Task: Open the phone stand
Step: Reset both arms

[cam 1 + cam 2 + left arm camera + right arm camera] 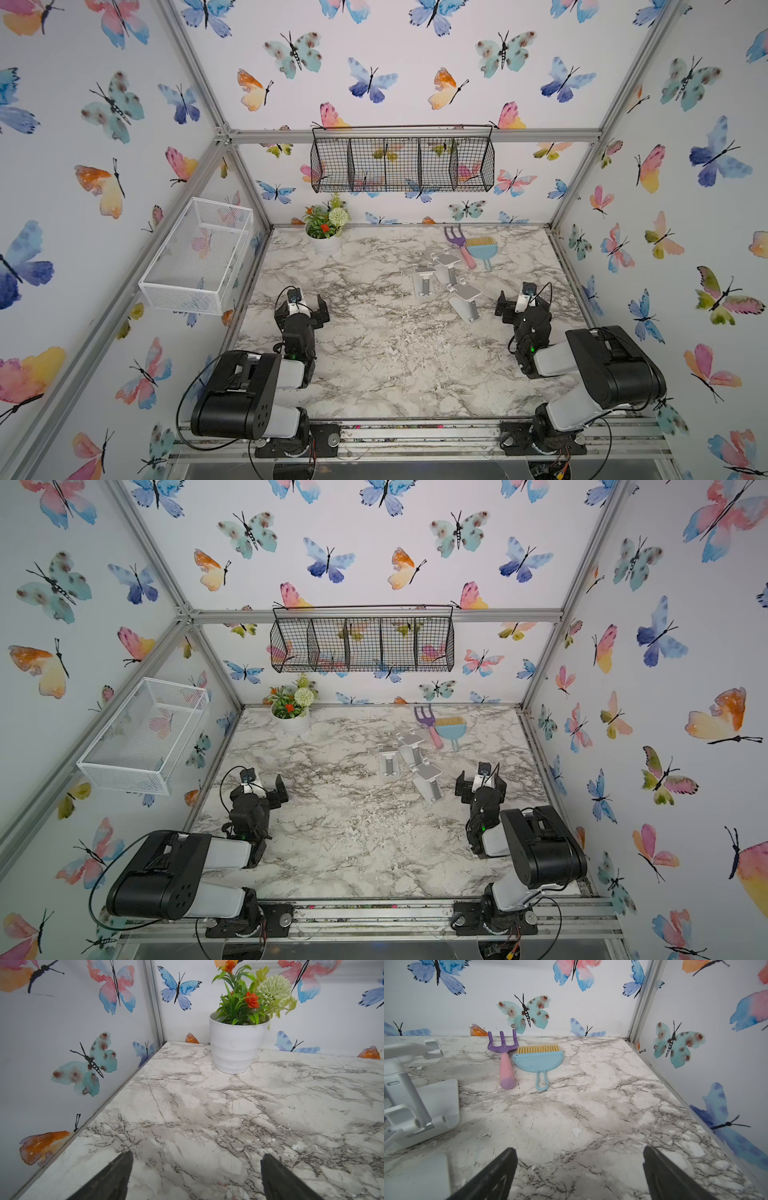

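Note:
Three white phone stands sit in a cluster right of the table's middle in both top views: one on the left, one behind it (pixel 446 262) (pixel 411 744), and the nearest one (pixel 466 300) (pixel 429 780), each with its plate raised. The right wrist view shows a stand (pixel 415 1101) at its edge, off to the side of the fingers. My left gripper (pixel 301 307) (pixel 197 1156) is open over bare marble, well left of the stands. My right gripper (pixel 523 305) (pixel 580 1150) is open too, just right of the nearest stand, holding nothing.
A white pot of artificial flowers (pixel 326 241) (pixel 234 1047) stands at the back left. A purple rake with a pink handle (pixel 457 245) (pixel 506 1064) and a blue brush (pixel 482 249) (pixel 538 1059) lie behind the stands. A white wire basket (pixel 199 257) and a black one (pixel 403 164) hang on the walls.

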Motion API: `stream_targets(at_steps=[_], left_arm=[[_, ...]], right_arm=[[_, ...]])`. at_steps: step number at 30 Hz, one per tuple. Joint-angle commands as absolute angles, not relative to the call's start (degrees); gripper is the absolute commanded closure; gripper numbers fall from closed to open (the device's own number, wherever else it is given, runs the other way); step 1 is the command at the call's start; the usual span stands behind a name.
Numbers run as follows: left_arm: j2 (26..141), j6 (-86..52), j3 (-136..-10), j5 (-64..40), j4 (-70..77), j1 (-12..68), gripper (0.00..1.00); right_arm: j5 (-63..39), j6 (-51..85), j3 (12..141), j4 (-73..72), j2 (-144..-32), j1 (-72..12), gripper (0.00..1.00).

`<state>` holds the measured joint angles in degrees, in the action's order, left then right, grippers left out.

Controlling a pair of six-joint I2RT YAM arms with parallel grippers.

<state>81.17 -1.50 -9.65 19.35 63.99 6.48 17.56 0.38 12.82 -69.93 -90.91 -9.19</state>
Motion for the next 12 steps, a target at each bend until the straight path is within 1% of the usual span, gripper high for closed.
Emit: stream_targets(at_steps=[1, 12], left_arm=[[80.5, -1.1, -10.3, 18.7, 64.7, 6.5, 0.02], [80.5, -1.3, -10.5, 18.6, 64.3, 6.5, 0.02]], right_arm=[[17.0, 0.6, 13.3, -71.5, -90.5, -9.0, 0.02], [17.0, 0.6, 13.3, -71.5, -90.4, -9.0, 0.02]])
